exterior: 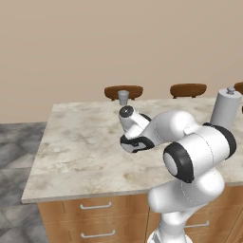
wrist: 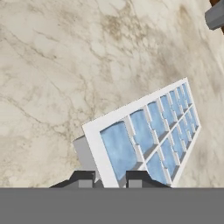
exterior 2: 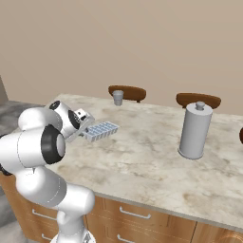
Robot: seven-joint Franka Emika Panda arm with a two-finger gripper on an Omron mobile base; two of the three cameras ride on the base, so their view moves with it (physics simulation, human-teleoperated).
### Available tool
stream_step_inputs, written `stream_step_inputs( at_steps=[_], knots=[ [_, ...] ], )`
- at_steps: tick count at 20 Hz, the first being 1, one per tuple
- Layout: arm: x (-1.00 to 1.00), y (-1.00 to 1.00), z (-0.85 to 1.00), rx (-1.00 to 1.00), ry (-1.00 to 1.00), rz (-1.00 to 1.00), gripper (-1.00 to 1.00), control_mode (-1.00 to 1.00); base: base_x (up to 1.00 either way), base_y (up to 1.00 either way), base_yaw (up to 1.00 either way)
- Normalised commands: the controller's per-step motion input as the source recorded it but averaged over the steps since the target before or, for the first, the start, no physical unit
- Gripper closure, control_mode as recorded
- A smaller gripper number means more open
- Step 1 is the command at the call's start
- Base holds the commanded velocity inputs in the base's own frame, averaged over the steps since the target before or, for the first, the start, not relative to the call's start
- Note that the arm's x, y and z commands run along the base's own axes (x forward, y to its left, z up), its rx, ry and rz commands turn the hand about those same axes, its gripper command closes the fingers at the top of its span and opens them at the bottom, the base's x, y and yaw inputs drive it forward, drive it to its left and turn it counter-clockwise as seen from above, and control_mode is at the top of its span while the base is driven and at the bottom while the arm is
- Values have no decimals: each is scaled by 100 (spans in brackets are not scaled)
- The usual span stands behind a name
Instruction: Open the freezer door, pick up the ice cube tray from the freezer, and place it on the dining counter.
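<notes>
And there was the tray (exterior 2: 101, 131), out over the counter (exterior 2: 156, 156) and carried near its left end, well short of the grey canister (exterior 2: 193, 131) and the small cup (exterior 2: 118, 98) by the far edge. The gripper (wrist: 110, 178) was closed down on one short end of it; in the hand view both dark fingertips (wrist: 83, 178) pinched the white rim, with the rest of the tray sticking out away from the hand. Whether its far end was touching the stone or just above it, I couldn't tell from these angles.

How would it handle? It looked light and stiff, a thin plastic thing that wouldn't sag when held by one end. The rim seemed smooth, though, so a pinch this close to the edge could let it swivel or slip if the hand jerked. The pale-blue cells appeared filled, so tilting it risked spilling cubes. Best hold, in my judgement, was what it had: across the short rim, jaws square to the edge, tray kept level. It wasn't fragile, but a flat, gentle set-down before letting go was the safe call.
</notes>
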Motion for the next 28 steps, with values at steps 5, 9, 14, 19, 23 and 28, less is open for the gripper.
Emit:
stream_step_inputs(
  at_steps=[5, 9, 14, 19, 23, 28],
  knots=[
    [0, 0, 0, 0, 0, 0, -100, -100, 0, 0, 0],
    [0, 0, 0, 0, 0, 0, -100, -100, 0, 0, 0],
    [0, 0, 0, 0, 0, 0, -100, -100, 0, 0, 0],
    [0, 0, 27, 1, 4, 0, -100, -100, 0, 0, 0],
    [-2, -1, 75, 3, 4, 0, -100, -100, 0, 0, 0],
    [-34, -1, 84, 5, 2, -3, -100, -100, 0, 0, 0]
  ],
)
